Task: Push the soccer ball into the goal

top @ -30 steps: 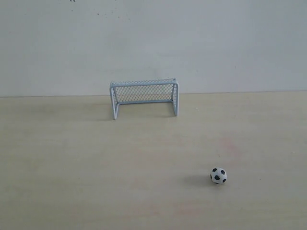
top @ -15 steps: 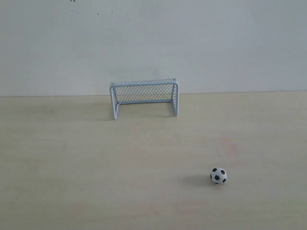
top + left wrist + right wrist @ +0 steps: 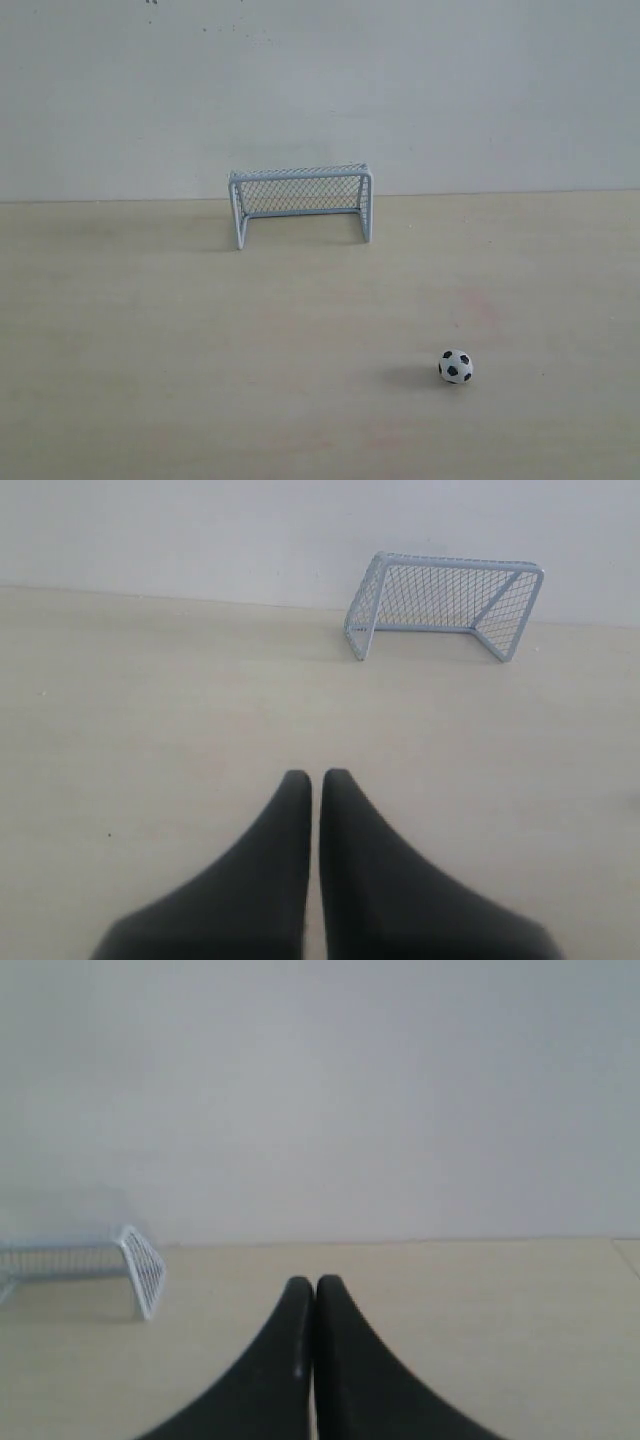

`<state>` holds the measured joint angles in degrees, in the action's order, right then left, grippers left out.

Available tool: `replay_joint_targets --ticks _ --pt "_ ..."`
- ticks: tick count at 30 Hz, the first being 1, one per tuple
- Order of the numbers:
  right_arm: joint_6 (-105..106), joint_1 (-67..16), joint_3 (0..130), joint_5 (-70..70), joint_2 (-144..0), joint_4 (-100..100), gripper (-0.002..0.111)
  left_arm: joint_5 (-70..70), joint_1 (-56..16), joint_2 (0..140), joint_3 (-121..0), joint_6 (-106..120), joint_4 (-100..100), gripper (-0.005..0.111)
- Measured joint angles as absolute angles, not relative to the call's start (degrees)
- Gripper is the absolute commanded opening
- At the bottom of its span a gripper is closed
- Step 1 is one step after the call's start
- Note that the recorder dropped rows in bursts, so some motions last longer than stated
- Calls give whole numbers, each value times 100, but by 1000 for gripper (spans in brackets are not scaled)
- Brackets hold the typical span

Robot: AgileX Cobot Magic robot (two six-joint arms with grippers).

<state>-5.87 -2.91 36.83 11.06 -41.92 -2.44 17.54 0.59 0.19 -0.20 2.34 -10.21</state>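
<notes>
White-and-black soccer ball point(image 3: 455, 366) rests free, touching neither arm's closed jaws.

Looks like a robotics lab test setup from my feeds. Pale wood-grain bench point(image 3: 150, 350) runs straight up to a plain white wall point(image 3: 400, 90), with flat, even lighting. The props staged on it are a miniature goal point(image 3: 300, 205) and a tiny soccer ball point(image 3: 455, 366). Can't narrow it further.
</notes>
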Motion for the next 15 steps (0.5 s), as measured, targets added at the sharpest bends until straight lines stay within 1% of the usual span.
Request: replay_joint_targets --ticks 5,15 --pt "179 -291 4910 2579 -5247 -248 0 1754 59 19 -20 234 -1021 4" --pt "758 -291 6860 4726 -7775 -286 0 1754 59 19 -20 234 -1021 4"
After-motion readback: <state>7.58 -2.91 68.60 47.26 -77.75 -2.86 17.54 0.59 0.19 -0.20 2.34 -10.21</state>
